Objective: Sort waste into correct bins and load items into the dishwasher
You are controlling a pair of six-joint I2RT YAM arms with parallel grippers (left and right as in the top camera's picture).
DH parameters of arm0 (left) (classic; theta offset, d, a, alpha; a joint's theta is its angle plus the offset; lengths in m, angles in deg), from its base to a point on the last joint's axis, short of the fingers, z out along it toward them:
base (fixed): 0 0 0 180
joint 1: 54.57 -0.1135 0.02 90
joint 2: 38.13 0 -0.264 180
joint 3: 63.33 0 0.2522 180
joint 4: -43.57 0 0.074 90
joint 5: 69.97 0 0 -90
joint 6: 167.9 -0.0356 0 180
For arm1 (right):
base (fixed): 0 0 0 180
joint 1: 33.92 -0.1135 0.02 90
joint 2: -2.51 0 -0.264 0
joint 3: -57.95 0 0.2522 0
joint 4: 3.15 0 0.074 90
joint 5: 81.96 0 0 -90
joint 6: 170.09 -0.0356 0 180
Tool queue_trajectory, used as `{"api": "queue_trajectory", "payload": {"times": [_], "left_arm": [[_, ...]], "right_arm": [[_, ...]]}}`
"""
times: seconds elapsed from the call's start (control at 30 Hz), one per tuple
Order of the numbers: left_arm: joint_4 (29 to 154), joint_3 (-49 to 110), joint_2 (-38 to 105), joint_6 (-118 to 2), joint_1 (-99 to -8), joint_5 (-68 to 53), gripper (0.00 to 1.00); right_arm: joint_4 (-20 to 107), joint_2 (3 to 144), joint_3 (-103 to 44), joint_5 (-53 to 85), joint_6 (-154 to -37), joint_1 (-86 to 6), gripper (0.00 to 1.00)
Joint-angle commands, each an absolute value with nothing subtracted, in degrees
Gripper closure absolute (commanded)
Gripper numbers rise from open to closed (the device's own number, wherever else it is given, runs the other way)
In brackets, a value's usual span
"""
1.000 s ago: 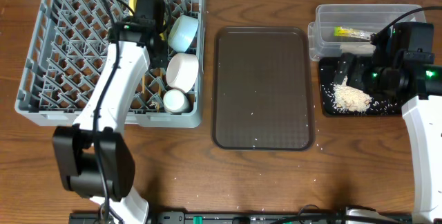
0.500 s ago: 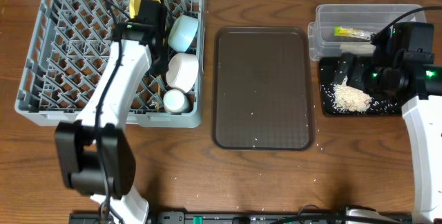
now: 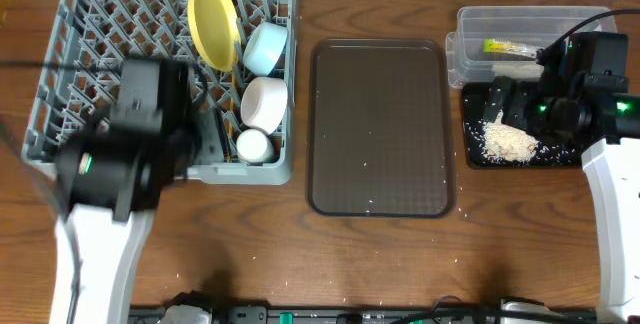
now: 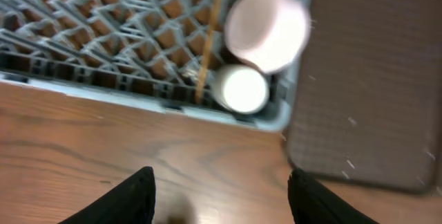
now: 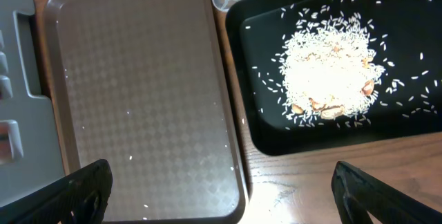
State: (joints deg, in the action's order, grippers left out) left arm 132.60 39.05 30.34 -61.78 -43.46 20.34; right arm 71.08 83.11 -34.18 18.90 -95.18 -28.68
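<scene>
The grey dishwasher rack (image 3: 60,64) holds an upright yellow plate (image 3: 213,9), a light-blue bowl (image 3: 266,48), a white bowl (image 3: 265,102) (image 4: 268,27), a small white cup (image 3: 253,145) (image 4: 239,90) and a thin chopstick (image 4: 209,37). My left arm (image 3: 130,144) is blurred over the rack's front part. The left gripper (image 4: 221,200) is open and empty above the front part of the rack. My right gripper (image 3: 500,99) (image 5: 224,193) is open wide and empty over the left edge of the black bin (image 3: 475,156) (image 5: 248,127), which holds a rice pile (image 3: 508,142) (image 5: 324,72).
The clear tub (image 3: 470,19) behind the black bin holds a yellow-green packet (image 3: 505,47). A brown serving tray (image 3: 380,129) (image 5: 138,79) (image 4: 373,79) with a few stray grains lies between the rack and the bins. Scattered grains dot the wooden table.
My left gripper has opened, let go of the yellow plate, which now stands in the rack, and drawn back toward the rack's front. The right arm has not moved.
</scene>
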Motion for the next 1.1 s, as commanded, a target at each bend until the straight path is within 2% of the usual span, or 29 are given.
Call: {"api": "queue_trajectory", "payload": {"times": [0.0,0.07,0.13,0.3,0.63,0.77,0.87,0.93,1.07], "left_arm": [[135.6,38.9,23.1,-61.0,-40.1,17.6,0.19],[137.8,38.9,19.4,-61.1,-39.0,17.6,0.16],[141.0,38.9,15.9,-61.1,-39.0,17.9,0.01],[146.2,38.9,7.8,-61.7,-39.0,19.7,0.02],[143.9,38.1,2.2,-61.9,-39.0,21.2,0.02],[134.9,33.1,1.7,-67.6,-39.1,21.1,0.02],[125.8,25.7,0.0,-77.5,-41.1,21.1,0.02],[117.5,18.4,-2.0,-85.1,-43.8,20.5,0.02],[100.1,4.9,-7.1,-89.7,-49.7,18.7,0.02]], "right_arm": [[71.1,83.3,-34.8,18.8,-95.7,-28.3,0.01],[71.1,83.3,-34.8,18.8,-95.7,-28.3,0.01],[71.1,83.3,-34.8,18.8,-95.7,-28.3,0.01],[71.1,83.3,-34.8,18.8,-95.7,-28.3,0.01],[71.1,83.3,-34.8,18.8,-95.7,-28.3,0.01],[71.1,83.3,-34.8,18.8,-95.7,-28.3,0.01],[71.1,83.3,-34.8,18.8,-95.7,-28.3,0.01],[71.1,83.3,-34.8,18.8,-95.7,-28.3,0.01],[71.1,83.3,-34.8,18.8,-95.7,-28.3,0.01]]}}
